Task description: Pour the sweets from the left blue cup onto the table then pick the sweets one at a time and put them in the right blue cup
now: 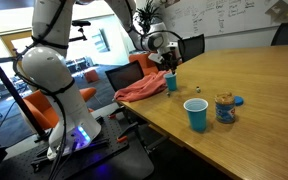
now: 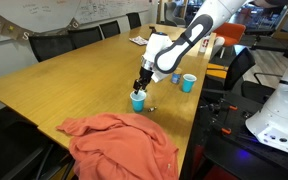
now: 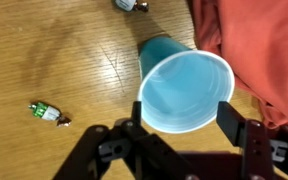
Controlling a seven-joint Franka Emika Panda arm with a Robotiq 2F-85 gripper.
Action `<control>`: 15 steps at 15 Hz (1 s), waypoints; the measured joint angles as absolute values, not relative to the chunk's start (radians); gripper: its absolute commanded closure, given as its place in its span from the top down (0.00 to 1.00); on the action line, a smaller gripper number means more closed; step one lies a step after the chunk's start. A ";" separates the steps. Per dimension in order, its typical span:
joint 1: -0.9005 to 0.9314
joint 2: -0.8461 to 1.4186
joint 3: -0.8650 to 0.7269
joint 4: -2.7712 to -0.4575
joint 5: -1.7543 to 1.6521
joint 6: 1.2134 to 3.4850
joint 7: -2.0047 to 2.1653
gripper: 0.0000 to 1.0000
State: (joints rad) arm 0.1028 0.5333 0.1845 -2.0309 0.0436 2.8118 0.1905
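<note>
teal plastic left blue cup point(image 3: 184, 90): light, thin, squashy

stands upright on worktop point(image 3: 44, 50) just beside red cloth point(image 3: 254, 40), jaws spread open near rim. probably slick and easily crushed; best pinched gently across upper wall.

1. Wrist view: the red cloth point(image 3: 259, 40) runs off the top and right edges; a sweet point(image 3: 131, 4) is clipped by the top edge.
2. The gripper point(image 3: 180, 112) is at the left blue cup point(image 3: 184, 85); whether its fingers touch the wall cannot be told.
3. In an exterior view, a pale speck point(image 1: 196, 92) on the table point(image 1: 264, 80) is too small to identify; the jar's point(image 1: 225, 109) contents are blurred.
</note>
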 measured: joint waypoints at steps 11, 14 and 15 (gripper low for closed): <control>0.072 0.053 0.167 -2.314 -0.007 2.349 -0.177 1.00; 0.071 0.019 0.127 -2.372 -0.097 2.338 -0.178 1.00; 0.071 0.017 0.126 -2.378 -0.101 2.338 -0.178 1.00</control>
State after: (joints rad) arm 0.0708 0.0175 0.1255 -2.3776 -0.1006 2.3381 -0.1776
